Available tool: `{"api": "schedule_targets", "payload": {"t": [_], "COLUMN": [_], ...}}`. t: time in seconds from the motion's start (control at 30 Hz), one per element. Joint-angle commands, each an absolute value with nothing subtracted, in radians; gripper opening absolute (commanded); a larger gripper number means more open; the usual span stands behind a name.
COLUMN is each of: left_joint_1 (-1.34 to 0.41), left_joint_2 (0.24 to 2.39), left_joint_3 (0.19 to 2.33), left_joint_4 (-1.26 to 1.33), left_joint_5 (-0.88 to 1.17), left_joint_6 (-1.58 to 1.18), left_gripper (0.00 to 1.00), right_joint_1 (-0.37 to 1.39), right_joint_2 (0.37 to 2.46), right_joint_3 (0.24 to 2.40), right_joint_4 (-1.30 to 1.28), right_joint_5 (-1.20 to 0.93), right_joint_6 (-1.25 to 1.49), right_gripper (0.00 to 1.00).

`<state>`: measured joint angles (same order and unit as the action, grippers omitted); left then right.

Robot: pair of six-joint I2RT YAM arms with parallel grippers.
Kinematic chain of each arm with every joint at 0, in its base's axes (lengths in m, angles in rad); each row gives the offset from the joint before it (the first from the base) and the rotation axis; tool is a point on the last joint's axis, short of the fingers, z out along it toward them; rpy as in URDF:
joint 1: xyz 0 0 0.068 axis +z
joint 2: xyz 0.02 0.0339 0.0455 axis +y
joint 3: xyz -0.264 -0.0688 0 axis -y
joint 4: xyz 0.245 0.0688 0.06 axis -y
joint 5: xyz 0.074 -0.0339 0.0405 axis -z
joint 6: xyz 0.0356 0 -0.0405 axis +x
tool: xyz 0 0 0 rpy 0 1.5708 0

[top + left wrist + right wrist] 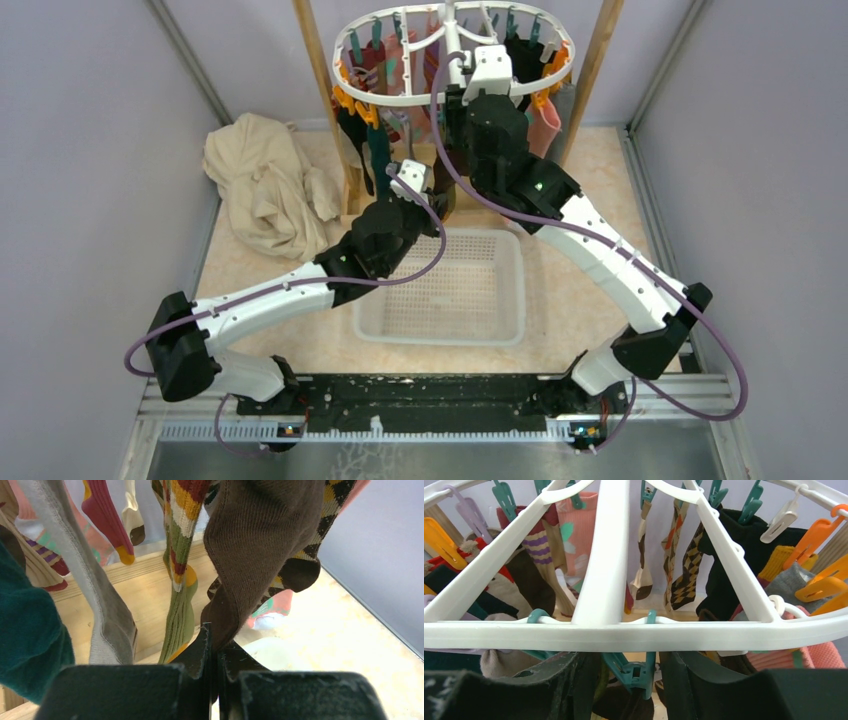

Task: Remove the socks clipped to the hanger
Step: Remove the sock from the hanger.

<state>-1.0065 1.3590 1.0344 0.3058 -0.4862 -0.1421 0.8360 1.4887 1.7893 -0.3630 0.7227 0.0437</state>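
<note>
Table [570, 290] | left jaws clamped on brown sock [250, 555] | right jaws apart around teal clip [633, 672]

hanger [624, 635] barring the way above, socks [260, 545] packed below, narrow gaps between them

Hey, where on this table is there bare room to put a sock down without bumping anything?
Bare table shows right of the basket, up to the right arm, and beyond that arm toward the wall. Crowded: under the hanger, where socks hang, and left rear, where the cloth lies.
</note>
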Motion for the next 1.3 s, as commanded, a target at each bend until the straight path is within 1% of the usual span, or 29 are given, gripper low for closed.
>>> {"api": "schedule_targets", "payload": {"t": [0.0,0.03,0.07,0.13,0.17,0.2,0.33,0.73,0.77,0.8,0.87,0.9,1.03,1.1,1.13,1.27], "left_joint_1": [-1.012,-1.012,-1.012,-1.014,-1.014,-1.014,-1.014,-1.014,-1.015,-1.015,-1.014,-1.015,-1.018,-1.019,-1.020,-1.022], "left_joint_2": [1.347,1.348,1.350,1.352,1.353,1.354,1.358,1.343,1.339,1.336,1.329,1.326,1.317,1.311,1.304,1.267], "left_joint_3": [1.034,1.034,1.034,1.035,1.035,1.036,1.038,1.047,1.048,1.046,1.047,1.049,1.066,1.078,1.082,1.089], "left_joint_4": [0.310,0.310,0.310,0.307,0.306,0.306,0.301,0.282,0.278,0.273,0.260,0.250,0.197,0.150,0.132,0.069], "left_joint_5": [-0.494,-0.494,-0.494,-0.494,-0.494,-0.494,-0.495,-0.481,-0.479,-0.477,-0.469,-0.465,-0.441,-0.428,-0.419,-0.383], "left_joint_6": [-0.151,-0.150,-0.150,-0.151,-0.152,-0.152,-0.152,-0.160,-0.163,-0.167,-0.175,-0.181,-0.201,-0.212,-0.218,-0.243], "left_gripper": [0.03,0.03,0.03,0.03,0.03,0.03,0.03,0.03,0.03,0.03,0.03,0.03,0.03,0.02,0.02,0.02], "right_joint_1": [0.845,0.845,0.846,0.845,0.845,0.845,0.845,0.843,0.844,0.843,0.840,0.838,0.828,0.824,0.823,0.823], "right_joint_2": [1.471,1.468,1.462,1.453,1.450,1.446,1.428,1.399,1.394,1.388,1.377,1.374,1.323,1.289,1.272,1.181], "right_joint_3": [1.837,1.832,1.825,1.812,1.808,1.803,1.782,1.719,1.705,1.691,1.668,1.660,1.584,1.545,1.524,1.426], "right_joint_4": [-0.306,-0.302,-0.295,-0.284,-0.279,-0.273,-0.254,-0.233,-0.232,-0.230,-0.239,-0.251,-0.268,-0.280,-0.287,-0.303], "right_joint_5": [0.766,0.767,0.765,0.762,0.762,0.762,0.748,0.733,0.727,0.717,0.698,0.687,0.652,0.636,0.626,0.577], "right_joint_6": [0.028,0.027,0.026,0.026,0.026,0.026,0.023,0.036,0.042,0.047,0.064,0.078,0.133,0.161,0.176,0.227], "right_gripper": [0.45,0.44,0.41,0.25,0.20,0.18,0.00,0.00,0.08,0.20,0.48,0.56,0.70,0.72,0.76,0.77]}}
